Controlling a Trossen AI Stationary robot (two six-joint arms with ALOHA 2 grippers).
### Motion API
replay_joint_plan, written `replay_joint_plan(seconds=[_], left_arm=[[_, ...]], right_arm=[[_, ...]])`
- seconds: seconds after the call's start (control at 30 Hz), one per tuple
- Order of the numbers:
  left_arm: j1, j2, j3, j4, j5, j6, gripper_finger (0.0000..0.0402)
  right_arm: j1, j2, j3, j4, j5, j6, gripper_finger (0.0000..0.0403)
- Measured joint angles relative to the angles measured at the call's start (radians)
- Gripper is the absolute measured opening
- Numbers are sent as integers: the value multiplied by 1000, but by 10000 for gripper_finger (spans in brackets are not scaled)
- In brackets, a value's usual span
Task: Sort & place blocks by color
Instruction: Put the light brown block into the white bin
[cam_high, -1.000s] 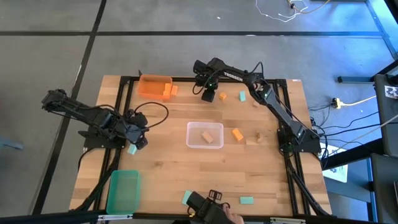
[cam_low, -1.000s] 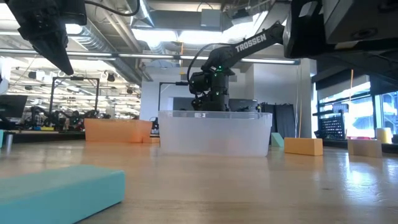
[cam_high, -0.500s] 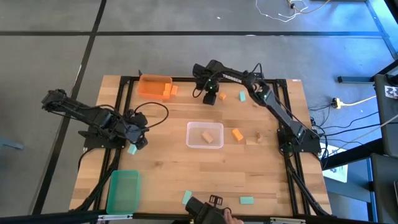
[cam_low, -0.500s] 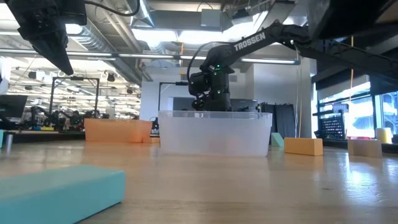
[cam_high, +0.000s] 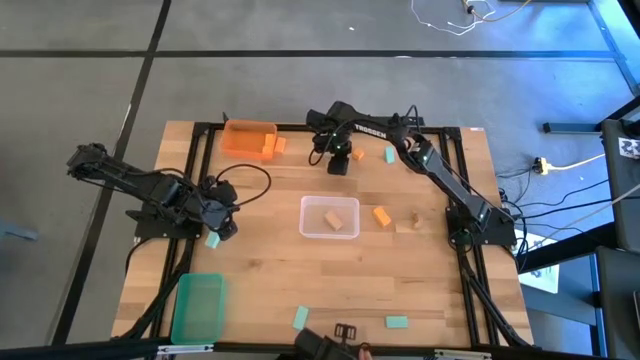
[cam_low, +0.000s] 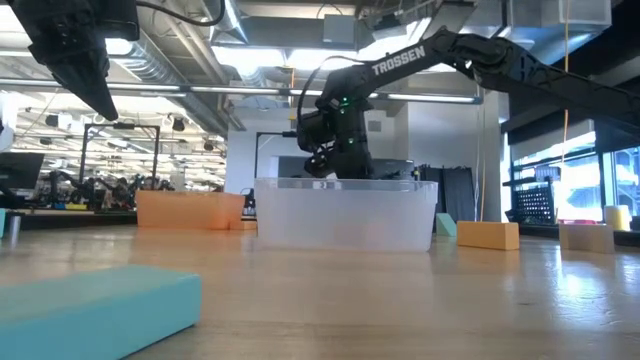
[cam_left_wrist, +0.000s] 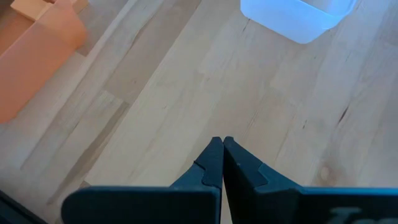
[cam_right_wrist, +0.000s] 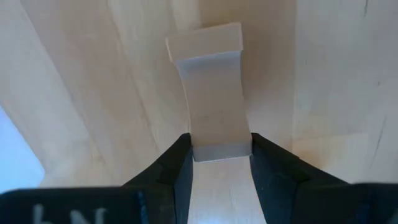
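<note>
My right gripper (cam_high: 339, 163) reaches over the far middle of the table and is shut on a tan wooden block (cam_right_wrist: 211, 93). In the low view the clear bin (cam_low: 345, 212) hides its fingers. An orange block (cam_high: 357, 155) and a mint block (cam_high: 389, 154) lie just right of it. Another tan block (cam_high: 333, 218) lies inside the clear bin (cam_high: 308, 232). My left gripper (cam_high: 217, 226) hangs shut and empty over the table's left side, above a mint block (cam_high: 212, 240); its shut fingers (cam_left_wrist: 217, 149) show in its wrist view. My right gripper pinches the tan block's two long sides (cam_right_wrist: 217, 138) between its two fingers, near the block's upper end. The fingers come from above and point down. The block hangs upright below them, its lower end (cam_right_wrist: 205, 40) toward the tabletop and apparently clear of it.
An orange bin (cam_high: 249, 138) sits at the far left with an orange block (cam_high: 280, 145) beside it. A green bin (cam_high: 198, 305) is at the near left. Loose blocks lie right of the clear bin (cam_high: 381, 215) (cam_high: 415, 215) and near the front edge (cam_high: 300, 318) (cam_high: 397, 322).
My right gripper, still shut on the tan block, has drifted a little toward the near edge and the clear bin, its wrist tipping to point more straight down. A dark object at the near edge has drawn back a little.
</note>
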Motion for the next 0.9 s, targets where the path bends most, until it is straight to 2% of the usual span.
replay_joint_plan(seconds=[0.5,0.63,0.9], left_arm=[[0,0,0,0,0,1,0],[0,0,0,0,0,1,0],[0,0,0,-1,0,1,0]], right_arm=[[43,-106,0,-73,-1,27,132],[86,-156,0,-73,-78,44,132],[237,-220,0,-73,-165,64,132]])
